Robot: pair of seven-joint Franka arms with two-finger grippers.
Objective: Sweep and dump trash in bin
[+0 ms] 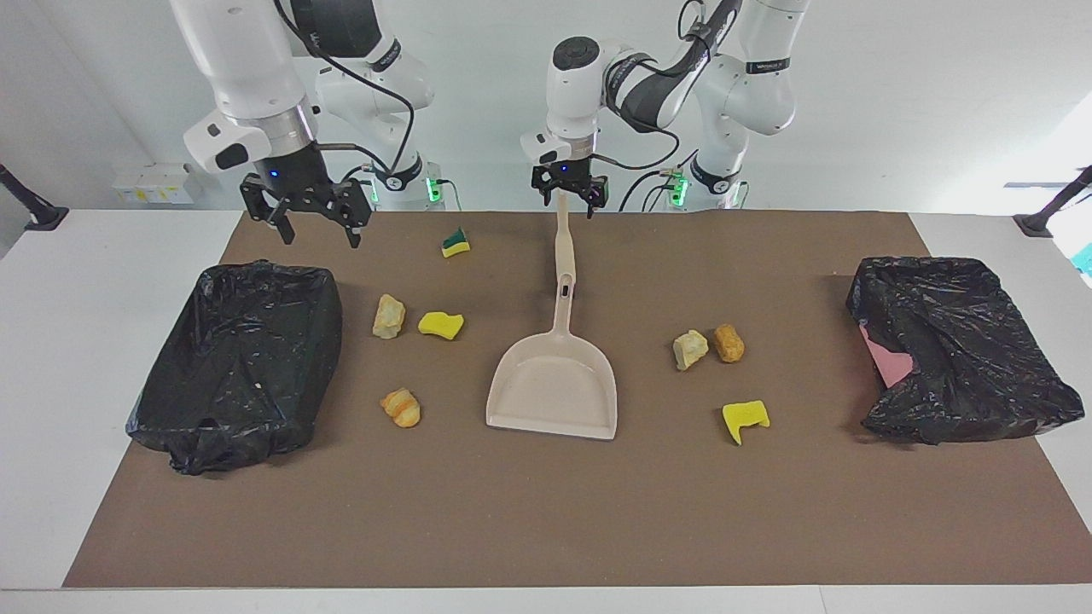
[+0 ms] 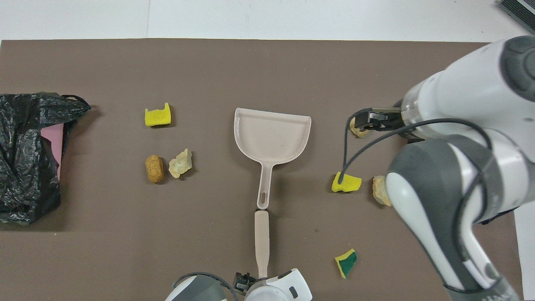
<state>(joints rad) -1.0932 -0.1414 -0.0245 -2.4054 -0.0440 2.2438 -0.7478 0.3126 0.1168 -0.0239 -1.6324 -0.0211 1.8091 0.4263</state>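
At dustpan (image 1: 553, 388) handle's robot-end tip: left gripper (image 1: 566, 195) spread, hovering above, not clenched | right gripper (image 1: 313, 223) spread, empty, near bin (image 1: 237, 362) | 7 trash scraps (image 1: 440, 324) flank pan | step: reach | next: lower, clench handle

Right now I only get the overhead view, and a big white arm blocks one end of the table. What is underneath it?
Observer: A black-bagged bin, at the right arm's end.
Operator: Is that arm's claw holding anything?
Observer: No. The right gripper hangs open and empty over the mat, by the bin's side nearest the dustpan.
Operator: And the other claw, down by the dustpan?
Observer: The left gripper is open, its fingers above the dustpan handle at its tip; the pan lies flat on the mat.
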